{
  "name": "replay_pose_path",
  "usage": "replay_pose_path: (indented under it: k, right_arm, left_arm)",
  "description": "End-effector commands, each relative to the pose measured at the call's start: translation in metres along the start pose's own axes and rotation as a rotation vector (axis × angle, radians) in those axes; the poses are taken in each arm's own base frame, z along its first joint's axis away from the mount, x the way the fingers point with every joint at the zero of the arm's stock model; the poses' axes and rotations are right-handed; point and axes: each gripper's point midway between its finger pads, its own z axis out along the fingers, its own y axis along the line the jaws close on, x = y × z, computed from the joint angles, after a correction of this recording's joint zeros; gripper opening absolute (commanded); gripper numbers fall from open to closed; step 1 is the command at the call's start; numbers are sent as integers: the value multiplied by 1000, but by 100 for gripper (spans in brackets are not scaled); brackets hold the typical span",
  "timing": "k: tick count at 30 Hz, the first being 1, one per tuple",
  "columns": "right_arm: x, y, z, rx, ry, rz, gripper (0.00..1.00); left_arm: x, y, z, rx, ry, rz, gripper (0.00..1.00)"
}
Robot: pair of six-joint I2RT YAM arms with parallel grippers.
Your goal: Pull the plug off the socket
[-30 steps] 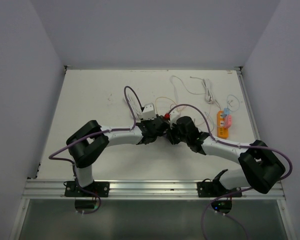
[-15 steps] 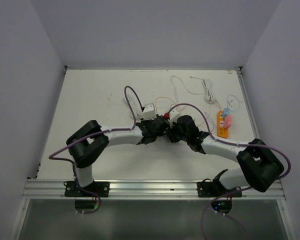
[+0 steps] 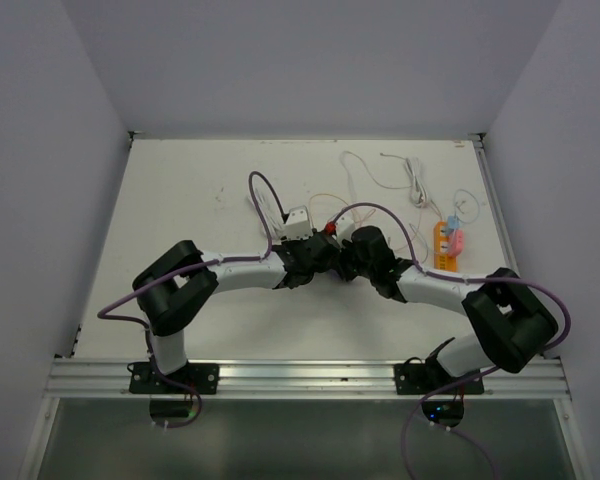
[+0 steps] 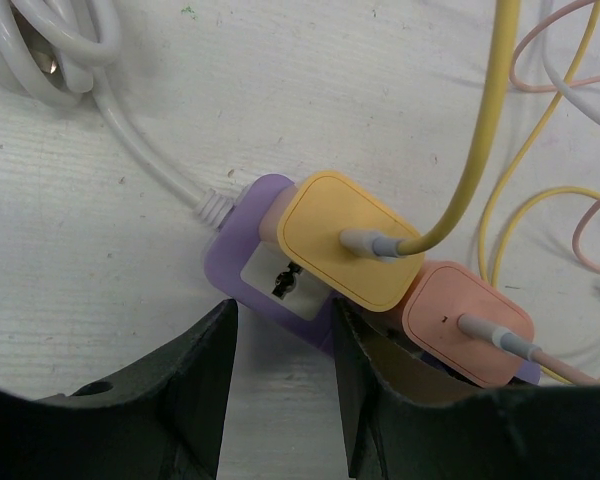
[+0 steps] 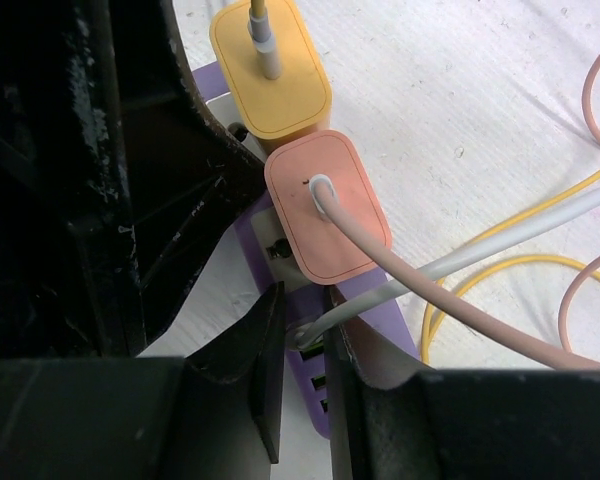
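Observation:
A purple socket strip [image 4: 230, 262] lies on the white table, and it also shows in the right wrist view [image 5: 388, 328]. A yellow plug [image 4: 350, 235] and a pink plug [image 4: 465, 325] sit in it side by side. At the strip's USB end a white plug [image 5: 305, 335] with its white cable [image 5: 460, 262] sits between the fingers of my right gripper [image 5: 305, 310], which is still closing on it. My left gripper [image 4: 284, 310] stands open at the strip's near edge. Bare table shows between its jaws, and its right finger [image 4: 380, 400] lies against the strip under the pink plug. In the top view both grippers [image 3: 325, 258] [image 3: 348, 258] meet nose to nose.
Loose yellow [image 4: 500, 200] and pink [image 4: 580, 230] cables loop to the right of the strip. A coiled white cord [image 4: 40, 50] lies at its far left. In the top view an orange strip [image 3: 443, 250] with a pink plug and a white cable bundle [image 3: 415, 180] lie at the back right.
The right gripper has narrowed its jaws onto the white plug, and the right arm's elbow has shifted left. The left arm has not moved.

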Motion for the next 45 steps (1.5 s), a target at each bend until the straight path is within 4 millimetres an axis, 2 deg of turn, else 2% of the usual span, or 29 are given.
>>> replay_pose_path:
  k: [1, 7, 10, 15, 17, 19, 20, 26, 29, 39, 45]
  right_arm:
    - [-4, 7, -1, -37, -7, -15, 20]
    - [1, 5, -10, -21, 5, -9, 27]
    - [9, 4, -10, -14, 19, 0, 28]
    - [14, 6, -5, -23, 35, 7, 17]
    - [9, 8, -5, -34, 21, 9, 11]
    - [4, 9, -5, -44, 5, 10, 1]
    - [-2, 10, -6, -49, -10, 9, 0]
    - [-39, 14, -18, -59, -149, 74, 0]
    - [-57, 17, -24, -70, -230, 106, 0]
    - [-69, 11, -33, -30, -307, 128, 0]
    - [-83, 8, -40, -12, -348, 108, 0]
  left_arm:
    - [52, 48, 0, -122, 162, 191, 47]
    - [51, 47, 1, -127, 159, 198, 47]
    - [51, 47, 2, -126, 158, 198, 47]
    - [53, 46, 4, -128, 167, 214, 46]
    - [53, 44, 4, -126, 171, 215, 46]
    - [56, 46, 6, -131, 178, 220, 46]
    - [58, 47, 6, -134, 183, 223, 46]
    - [77, 60, 12, -184, 239, 242, 45]
    - [77, 59, 13, -185, 242, 245, 45]
    - [87, 63, 17, -212, 275, 277, 44]
    - [90, 64, 18, -224, 284, 293, 44]
